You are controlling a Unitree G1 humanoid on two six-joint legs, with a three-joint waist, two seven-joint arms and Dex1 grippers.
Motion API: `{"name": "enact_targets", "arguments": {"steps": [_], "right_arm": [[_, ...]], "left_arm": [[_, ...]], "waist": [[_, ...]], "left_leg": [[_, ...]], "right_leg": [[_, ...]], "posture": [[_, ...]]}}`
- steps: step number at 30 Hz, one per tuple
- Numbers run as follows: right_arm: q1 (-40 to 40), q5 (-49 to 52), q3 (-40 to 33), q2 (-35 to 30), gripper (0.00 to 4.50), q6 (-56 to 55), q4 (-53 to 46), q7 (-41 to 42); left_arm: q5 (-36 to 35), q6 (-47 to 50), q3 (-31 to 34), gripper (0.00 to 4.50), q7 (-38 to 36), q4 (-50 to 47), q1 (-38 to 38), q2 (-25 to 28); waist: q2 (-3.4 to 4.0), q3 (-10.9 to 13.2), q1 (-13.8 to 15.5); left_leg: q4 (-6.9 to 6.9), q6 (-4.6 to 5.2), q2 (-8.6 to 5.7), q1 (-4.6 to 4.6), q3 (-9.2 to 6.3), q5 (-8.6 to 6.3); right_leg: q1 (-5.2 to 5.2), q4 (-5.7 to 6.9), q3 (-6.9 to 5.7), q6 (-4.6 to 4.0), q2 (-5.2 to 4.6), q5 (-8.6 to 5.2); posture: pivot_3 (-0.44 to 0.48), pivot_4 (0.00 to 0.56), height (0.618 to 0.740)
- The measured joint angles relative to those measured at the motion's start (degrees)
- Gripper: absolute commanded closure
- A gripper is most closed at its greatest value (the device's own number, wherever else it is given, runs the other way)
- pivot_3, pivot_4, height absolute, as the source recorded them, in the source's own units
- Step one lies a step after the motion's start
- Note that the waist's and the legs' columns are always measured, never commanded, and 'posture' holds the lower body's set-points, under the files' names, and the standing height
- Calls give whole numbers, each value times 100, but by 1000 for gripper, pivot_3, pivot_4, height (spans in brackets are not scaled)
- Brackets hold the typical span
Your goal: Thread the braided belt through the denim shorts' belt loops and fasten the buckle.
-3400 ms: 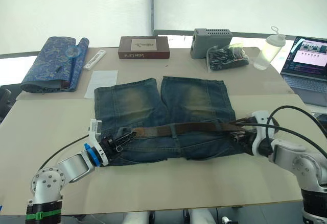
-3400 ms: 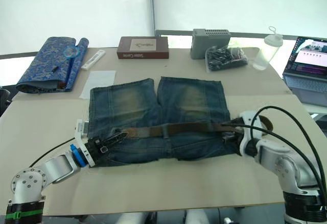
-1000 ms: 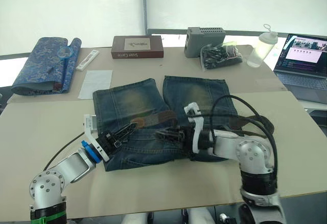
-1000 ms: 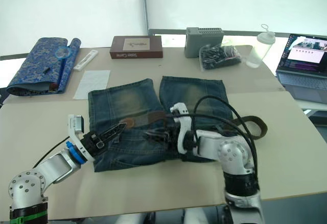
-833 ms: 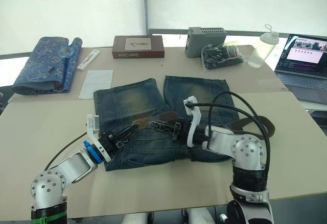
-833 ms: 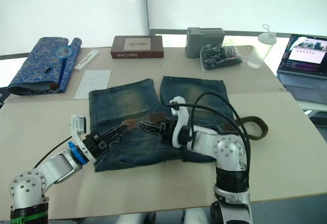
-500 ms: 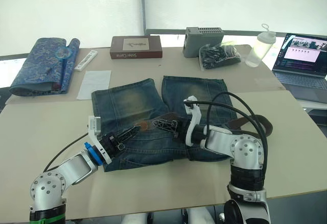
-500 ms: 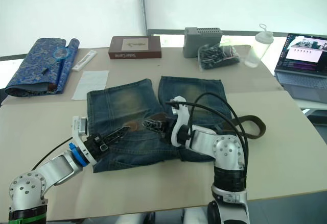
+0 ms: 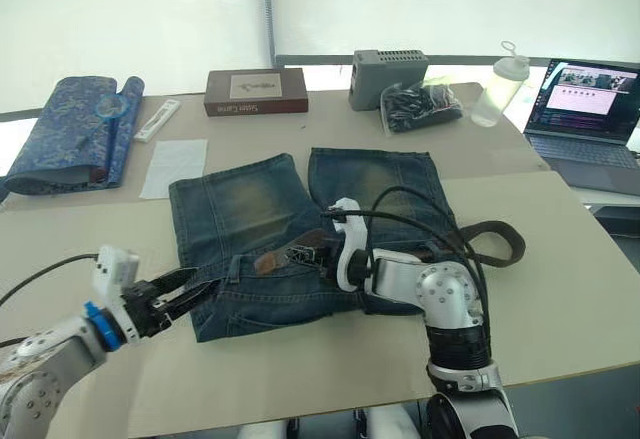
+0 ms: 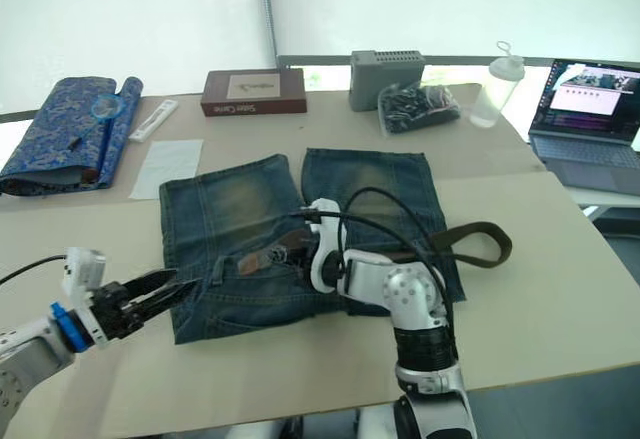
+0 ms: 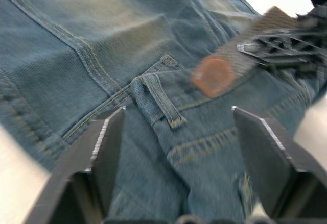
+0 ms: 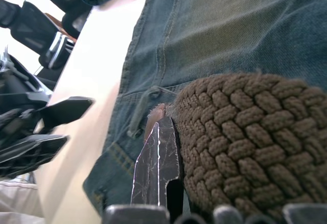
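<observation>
Currently the belt (image 9: pixel 400 250) lies across the waistband of the shorts (image 9: pixel 250 199), its tan tip (image 9: pixel 266 262) just ahead of the right gripper (image 9: pixel 312 254), which is clamped on the braided strap. One belt loop (image 11: pixel 159 101) sits just ahead of the spread fingers of the left gripper (image 9: pixel 178 289), which holds nothing and hovers at the shorts' waistband corner. Behind the right gripper, the strap curls off the shorts onto the counter (image 9: pixel 560 259).

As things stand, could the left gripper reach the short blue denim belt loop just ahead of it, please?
Probably yes: the left gripper is open at the faded denim shorts' edge, and the belt loop lies uncovered just ahead of its fingers.
</observation>
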Motion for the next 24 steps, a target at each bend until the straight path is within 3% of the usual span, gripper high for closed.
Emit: {"name": "enact_targets", "arguments": {"steps": [5,16,24], "right_arm": [[-31,-402,180,168,4500,-247,184,72],[-213,-740,246,382,4500,-337,524,505],[-46,-672,-16,-145,4500,-15,277,798]], "left_arm": [[531,-368,-77,1162,-430,238,153,-52],[1141,-411,-791,1162,-346,151,58,-480],[1610,-520,-1536,1162,-231,188,-535,-935]], "waist": [[-8,-9,-21],[-11,-16,-135],[17,-44,20]], "left_leg": [[1,-3,16,4,2,1],[1,-30,84,6,14,-12],[16,-28,79,6,15,-13]], "right_leg": [[1,0,-4,-11,8,7],[5,-5,-2,-57,71,25],[21,-8,-6,-56,64,26]], "posture": [[0,150,740],[0,150,740],[0,150,740]]}}
